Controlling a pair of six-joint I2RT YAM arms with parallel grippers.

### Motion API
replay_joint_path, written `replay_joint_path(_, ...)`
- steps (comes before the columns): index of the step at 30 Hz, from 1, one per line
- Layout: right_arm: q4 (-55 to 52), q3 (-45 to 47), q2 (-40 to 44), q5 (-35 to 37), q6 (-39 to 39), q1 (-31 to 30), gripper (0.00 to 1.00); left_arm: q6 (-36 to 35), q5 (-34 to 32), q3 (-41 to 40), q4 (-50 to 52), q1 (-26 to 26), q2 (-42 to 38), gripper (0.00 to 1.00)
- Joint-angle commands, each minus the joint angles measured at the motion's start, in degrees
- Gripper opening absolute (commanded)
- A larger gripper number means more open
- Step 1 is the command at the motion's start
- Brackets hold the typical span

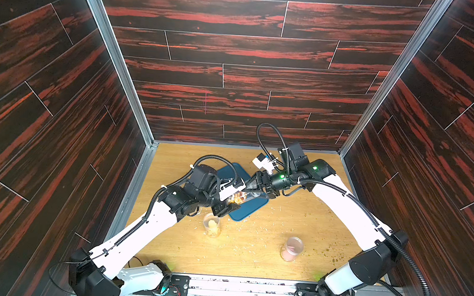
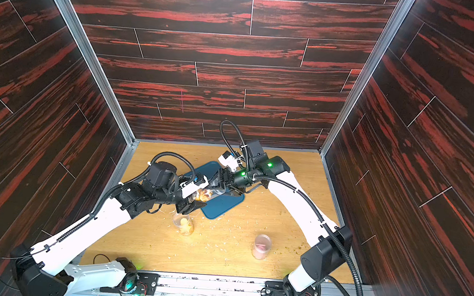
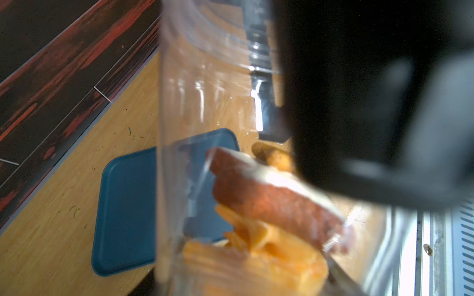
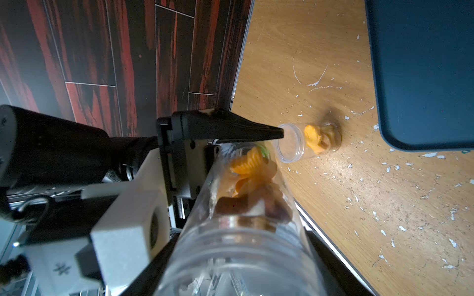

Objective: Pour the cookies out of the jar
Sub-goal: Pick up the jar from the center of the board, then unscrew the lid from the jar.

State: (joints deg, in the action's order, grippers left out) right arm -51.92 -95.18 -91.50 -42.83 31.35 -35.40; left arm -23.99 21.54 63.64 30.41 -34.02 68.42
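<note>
A clear jar (image 1: 245, 195) hangs nearly level above the blue tray (image 1: 250, 211), between both arms in both top views. The cookies (image 1: 237, 198), orange swirls (image 4: 250, 164) and a brown piece (image 3: 269, 200), lie heaped in its closed end. My left gripper (image 1: 230, 201) is shut on that end of the jar (image 2: 208, 193); one of its black fingers (image 4: 230, 128) lies along the wall. My right gripper (image 1: 251, 188) reaches in from the other side, jaws either side of the jar's threaded neck (image 4: 238, 230). They do not press on it yet.
A small clear jar (image 1: 212, 225) with yellow pieces stands on the wooden table just in front of the tray. A pink-filled jar (image 1: 291, 248) stands nearer the front right. Pale crumbs (image 4: 384, 205) litter the wood. Dark walls enclose the table on three sides.
</note>
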Motion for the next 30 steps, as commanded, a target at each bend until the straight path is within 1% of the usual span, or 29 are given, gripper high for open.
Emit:
replay_joint_path(1, -0.64, 0.1, -0.69, -1.07, -0.11, -0.46, 0.77, -0.37, -0.71, -0.77, 0.61, 0.45, -1.89, 0.36)
replay_joint_path(5, -0.39, 0.21, -0.69, -0.68, -0.13, -0.41, 0.77, -0.45, -0.4, -1.07, 0.74, 0.39, -1.91, 0.32)
replay_joint_path(12, 0.33, 0.27, -0.69, -0.52, 0.24, -0.45, 0.78, -0.18, -0.44, -1.8, 0.7, 0.42, -2.64, 0.3)
replay_joint_path(22, -2.16, -0.4, 1.34, 0.68, -0.75, 1.25, 0.78, -0.36, -0.88, -2.6, 0.88, 0.39, -3.6, 0.3)
replay_joint_path(30, -0.94, 0.19, 1.33, -1.5, 0.32, 2.0, 0.78, -0.62, -0.8, -3.0, 1.22, 0.42, -4.43, 0.3)
